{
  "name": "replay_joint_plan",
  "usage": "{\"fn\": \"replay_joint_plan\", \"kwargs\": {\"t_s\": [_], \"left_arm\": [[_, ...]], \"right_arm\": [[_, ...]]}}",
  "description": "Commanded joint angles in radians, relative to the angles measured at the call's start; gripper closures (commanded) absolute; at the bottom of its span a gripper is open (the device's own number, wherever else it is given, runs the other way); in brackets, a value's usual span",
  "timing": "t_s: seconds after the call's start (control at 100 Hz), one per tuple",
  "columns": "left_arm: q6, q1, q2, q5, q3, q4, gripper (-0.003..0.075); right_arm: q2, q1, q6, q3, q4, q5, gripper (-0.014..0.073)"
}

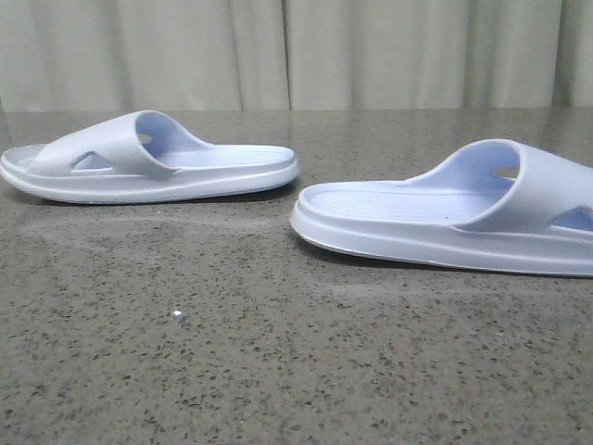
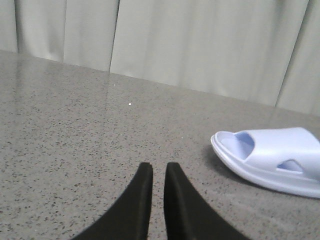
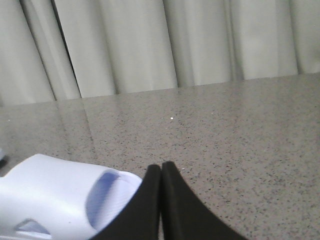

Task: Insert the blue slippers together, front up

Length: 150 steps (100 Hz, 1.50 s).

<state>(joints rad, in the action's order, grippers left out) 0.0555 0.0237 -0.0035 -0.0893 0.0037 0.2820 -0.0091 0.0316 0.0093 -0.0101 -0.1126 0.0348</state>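
Two pale blue slippers lie sole-down and apart on the speckled grey table. The left slipper [image 1: 148, 162] has its strap toward the left, the right slipper [image 1: 454, 213] has its strap toward the right, and their heels face each other. No gripper shows in the front view. In the left wrist view my left gripper [image 2: 159, 170] is empty, its black fingers only a narrow slit apart, with a slipper [image 2: 272, 155] off to one side. In the right wrist view my right gripper [image 3: 161, 167] is shut and empty, close beside a slipper [image 3: 65, 200].
The grey speckled table [image 1: 278, 371] stretches back to a pale curtain [image 1: 296, 51]. A tiny white speck [image 1: 179, 315] lies on the table in front of the left slipper.
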Motion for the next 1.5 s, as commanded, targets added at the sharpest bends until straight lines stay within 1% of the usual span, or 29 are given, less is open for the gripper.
{"fn": "replay_joint_plan", "kwargs": {"t_s": [0.0,0.05,0.09,0.1,0.12,0.16,0.21,0.31,0.42,0.56,0.62,0.69,0.78,0.83,0.88,0.93,0.95,1.0,1.05,1.06,1.07,1.12,1.17,1.34,1.49], "left_arm": [[-0.003,-0.001,-0.03,0.101,0.009,0.125,0.0705],[-0.003,-0.001,-0.03,0.11,0.009,0.23,0.0705],[-0.003,-0.001,-0.03,0.11,0.009,0.351,0.0705],[-0.003,-0.001,-0.03,0.11,0.009,0.351,0.0705],[-0.003,-0.001,-0.03,0.11,0.009,0.418,0.0705],[-0.003,-0.001,-0.03,0.11,0.004,0.499,0.0705],[-0.003,-0.001,-0.03,0.1,-0.002,0.535,0.0705],[-0.003,-0.001,-0.022,0.036,-0.051,0.517,0.0705],[-0.003,-0.001,0.038,-0.013,-0.143,0.369,0.0705],[-0.003,-0.001,0.227,-0.136,-0.309,0.166,0.0705],[-0.003,-0.001,0.313,-0.184,-0.368,0.134,0.0705],[0.0,-0.001,0.395,-0.21,-0.411,0.128,0.0704],[0.009,-0.001,0.47,-0.219,-0.439,0.128,0.0703],[0.032,-0.004,0.505,-0.224,-0.451,0.138,0.0699],[0.054,-0.011,0.528,-0.228,-0.458,0.152,0.068],[0.053,-0.023,0.547,-0.228,-0.466,0.154,0.0641],[0.053,-0.029,0.555,-0.228,-0.468,0.154,0.0619],[0.055,-0.044,0.572,-0.228,-0.477,0.154,0.0554],[0.055,-0.061,0.589,-0.228,-0.486,0.155,0.0471],[0.055,-0.066,0.592,-0.228,-0.488,0.155,0.0461],[0.055,-0.068,0.597,-0.228,-0.49,0.155,0.0451],[0.055,-0.085,0.618,-0.228,-0.505,0.155,0.0381],[0.055,-0.1,0.64,-0.229,-0.52,0.155,0.0349],[0.055,-0.142,0.726,-0.256,-0.573,0.157,0.0347],[0.062,-0.148,0.787,-0.287,-0.61,0.157,0.0347]], "right_arm": [[-0.02,-0.008,0.002,-0.021,-0.111,-0.088,0.0672],[-0.02,-0.008,0.002,-0.021,-0.212,-0.088,0.0672],[-0.02,-0.008,0.002,-0.021,-0.289,-0.081,0.0672],[-0.02,-0.008,0.002,-0.021,-0.317,-0.081,0.0672],[-0.02,-0.008,0.002,-0.021,-0.359,-0.081,0.0672],[-0.02,-0.008,0.002,-0.014,-0.432,-0.075,0.0672],[-0.02,-0.008,0.002,-0.001,-0.471,-0.058,0.0672],[-0.012,-0.008,0.002,0.056,-0.465,0.034,0.0672],[0.066,-0.008,0.002,0.144,-0.385,0.14,0.0671],[0.253,-0.008,0.002,0.284,-0.31,0.272,0.0671],[0.339,-0.008,0.002,0.349,-0.27,0.319,0.0672],[0.419,-0.008,0.002,0.408,-0.23,0.368,0.0672],[0.494,-0.008,0.0,0.461,-0.223,0.42,0.067],[0.518,-0.008,0.0,0.479,-0.223,0.441,0.0651],[0.53,-0.008,0.0,0.49,-0.223,0.462,0.0603],[0.54,-0.008,0.0,0.494,-0.223,0.474,0.0522],[0.54,-0.008,0.0,0.494,-0.223,0.48,0.0498],[0.547,-0.008,0.0,0.494,-0.223,0.488,0.0405],[0.547,-0.008,0.0,0.494,-0.223,0.49,0.0341],[0.547,-0.008,0.0,0.494,-0.223,0.488,0.0341],[0.549,-0.008,0.0,0.494,-0.223,0.488,0.0323],[0.554,-0.008,0.0,0.496,-0.223,0.476,0.0312],[0.567,-0.008,0.0,0.503,-0.221,0.467,0.0312],[0.696,-0.012,0.0,0.571,-0.186,0.483,0.0312],[0.827,-0.012,-0.009,0.627,-0.186,0.504,0.0312]]}}
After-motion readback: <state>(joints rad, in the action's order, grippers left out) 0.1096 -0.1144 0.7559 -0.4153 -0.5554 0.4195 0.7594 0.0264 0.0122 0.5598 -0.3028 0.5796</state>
